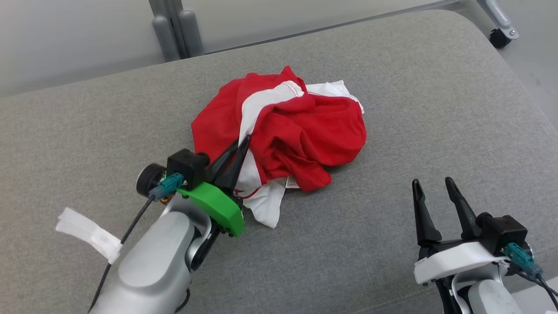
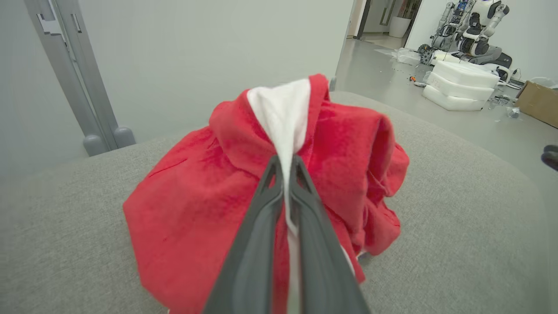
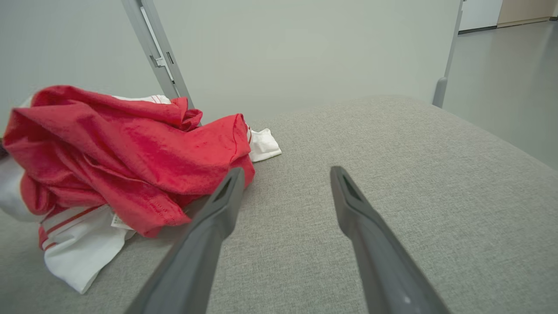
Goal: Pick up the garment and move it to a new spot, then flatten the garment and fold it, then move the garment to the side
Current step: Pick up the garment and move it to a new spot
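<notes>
The left gripper (image 2: 285, 163) is nearest, its 2 dark fingers pinched shut on a white fold of the garment (image 1: 305, 131). The garment is a crumpled red-and-white heap on the grey cushion (image 1: 414, 78). It spreads ahead of the fingertips and to both sides of them, and a white hem with a label trails back beside the gripper's green mount (image 1: 213, 205). The right gripper (image 1: 433, 183) stands well apart to the heap's right, with its jaws wide and empty over bare cushion. Past the cushion's far edge stand grey posts (image 1: 176, 30).

The step in hand looks to be the pick-up for the move to a new spot. The pinch seems to hold only 1 thin fold, so a slow, straight lift is probably safest, watching that the cloth does not slide out between the fingers. Raise it until the trailing hem is off the cushion before travelling, or it will likely drag. The free right gripper could take a 2nd edge if the heap sags.
</notes>
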You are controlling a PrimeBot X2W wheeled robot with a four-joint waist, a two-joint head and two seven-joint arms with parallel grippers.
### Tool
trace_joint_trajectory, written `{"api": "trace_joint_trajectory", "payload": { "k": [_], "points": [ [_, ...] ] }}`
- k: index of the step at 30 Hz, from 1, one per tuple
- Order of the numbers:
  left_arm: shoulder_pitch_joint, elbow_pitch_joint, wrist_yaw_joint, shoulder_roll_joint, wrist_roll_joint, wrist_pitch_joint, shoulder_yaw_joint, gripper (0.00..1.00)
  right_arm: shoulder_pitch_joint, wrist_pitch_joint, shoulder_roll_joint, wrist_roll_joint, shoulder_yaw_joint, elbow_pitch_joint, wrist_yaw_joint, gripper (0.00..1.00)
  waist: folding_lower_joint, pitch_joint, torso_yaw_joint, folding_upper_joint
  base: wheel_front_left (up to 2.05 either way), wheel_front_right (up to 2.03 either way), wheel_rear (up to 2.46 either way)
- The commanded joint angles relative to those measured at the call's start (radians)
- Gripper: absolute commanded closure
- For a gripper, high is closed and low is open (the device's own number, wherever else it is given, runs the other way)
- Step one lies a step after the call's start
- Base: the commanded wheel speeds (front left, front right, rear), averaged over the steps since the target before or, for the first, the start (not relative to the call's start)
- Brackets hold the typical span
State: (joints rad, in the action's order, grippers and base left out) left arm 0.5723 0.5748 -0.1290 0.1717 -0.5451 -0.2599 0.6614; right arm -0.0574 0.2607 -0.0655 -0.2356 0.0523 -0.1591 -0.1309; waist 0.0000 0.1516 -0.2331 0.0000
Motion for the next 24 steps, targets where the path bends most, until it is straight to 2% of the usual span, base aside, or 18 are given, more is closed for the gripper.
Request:
{"api": "trace_joint_trajectory", "payload": {
  "k": [1,6,13,20,24],
  "points": [
    [0.041,-0.015,-0.003,0.009,-0.002,-0.005,0.0,1.0,-0.001,0.004,0.003,-0.005,0.001,-0.004,0.0,0.0,0.0,-0.011,0.006,0.0,0.0,0.0,0.0],
    [0.157,-0.062,-0.003,0.023,0.01,-0.001,0.025,1.0,0.004,0.005,0.005,-0.009,0.007,-0.012,0.0,0.0,0.0,-0.031,0.007,0.0,0.0,0.0,0.0],
    [0.408,-0.103,-0.003,0.042,-0.01,0.031,0.049,1.0,0.006,0.005,0.01,-0.02,0.01,-0.006,0.0,0.0,0.0,-0.034,-0.009,0.0,0.0,0.0,0.0],
    [0.643,-0.116,-0.003,0.041,-0.082,0.052,0.048,1.0,0.001,0.005,0.012,-0.027,0.008,-0.007,0.0,0.0,0.0,-0.023,-0.015,0.0,0.0,0.0,0.0],
    [0.716,-0.113,-0.003,0.054,-0.114,0.054,0.067,1.0,-0.007,0.005,0.014,-0.03,0.011,-0.01,0.0,0.0,0.0,-0.022,-0.018,0.0,0.0,0.0,0.0]
  ]
}}
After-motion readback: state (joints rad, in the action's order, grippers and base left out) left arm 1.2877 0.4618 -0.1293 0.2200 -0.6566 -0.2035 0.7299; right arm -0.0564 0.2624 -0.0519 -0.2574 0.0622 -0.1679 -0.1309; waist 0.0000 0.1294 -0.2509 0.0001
